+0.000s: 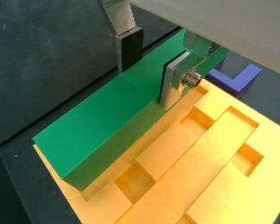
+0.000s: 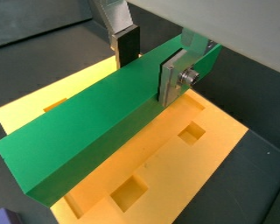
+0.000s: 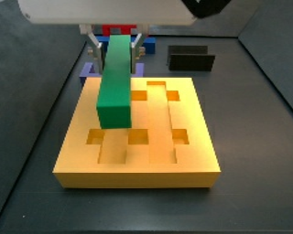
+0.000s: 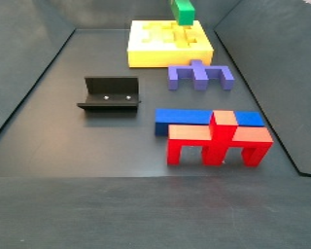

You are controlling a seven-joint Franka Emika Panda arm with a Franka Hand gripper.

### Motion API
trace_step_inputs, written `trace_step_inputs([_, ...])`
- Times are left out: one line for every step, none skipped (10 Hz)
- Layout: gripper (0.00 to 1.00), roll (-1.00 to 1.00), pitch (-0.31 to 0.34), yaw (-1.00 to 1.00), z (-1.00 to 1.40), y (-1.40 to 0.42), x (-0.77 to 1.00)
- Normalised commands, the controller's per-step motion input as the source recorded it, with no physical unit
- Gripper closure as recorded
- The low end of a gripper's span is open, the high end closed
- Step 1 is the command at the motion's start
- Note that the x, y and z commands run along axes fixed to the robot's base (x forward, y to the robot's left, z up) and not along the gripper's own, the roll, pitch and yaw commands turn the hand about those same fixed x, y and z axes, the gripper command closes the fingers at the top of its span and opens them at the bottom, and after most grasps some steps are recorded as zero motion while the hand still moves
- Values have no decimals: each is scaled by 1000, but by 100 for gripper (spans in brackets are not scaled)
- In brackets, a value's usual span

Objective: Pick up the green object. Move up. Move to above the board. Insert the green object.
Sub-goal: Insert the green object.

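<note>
Green object [image 3: 113, 80]: long, flat, rigid bar; held on edge above the board [image 3: 136, 169], running lengthwise over the left-hand groove in a side view. Appears clear of the board surface in both wrist views, though exact clearance cannot be told. Judged stiff and light, moulded plastic by the look; smooth faces, so likely slippery under the pads; not fragile. Gripper [image 1: 150, 68]: pinching the green object across its thin dimension, one silver finger [image 2: 175, 80] flat on the near face, the other dark pad on the far face. Grip point sits near the bar's mid-length, so both ends overhang; expect little tendency to droop or pivot about the pads during descent. Good hold in principle: mid-length, pads square to the broad faces. For insertion: keep bar parallel to groove, lower slowly, watch for a free end catching a groove wall first. Further right in a side view: black fixture [image 3: 189, 59] behind the board, well apart from the bar. In a side view from the far end: lavender comb-shaped piece [image 4: 201, 76] just beside the board, dark blue bar [image 4: 210, 120] and red piece [image 4: 221, 147] nearer, well apart from the work.
</note>
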Motion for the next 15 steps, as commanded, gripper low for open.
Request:
trace_step_inputs([100,146,0,0,-711,-134,-37])
trace_step_inputs([100,169,0,-6,-609,-117,-43])
trace_step_inputs([100,210,0,0,-489,-89,-34])
trace_step_inputs([100,290,9,0,-351,-80,0])
trace_step_inputs([100,267,27,0,-263,-100,0])
trace_step_inputs([100,229,21,0,-263,-97,0])
trace_step_inputs([100,167,0,0,-303,-26,0])
trace_step_inputs([100,84,0,0,-331,-14,0])
trace_step_inputs([100,63,0,0,-329,0,0])
trace_step_inputs([100,59,0,0,-323,-29,0])
trace_step_inputs([100,46,0,-14,-314,-71,49])
trace_step_inputs([100,53,10,-54,-300,-86,177])
trace_step_inputs([100,70,31,-57,-314,-29,203])
trace_step_inputs([100,161,71,-71,-266,-54,160])
trace_step_inputs([100,164,66,-49,-251,0,66])
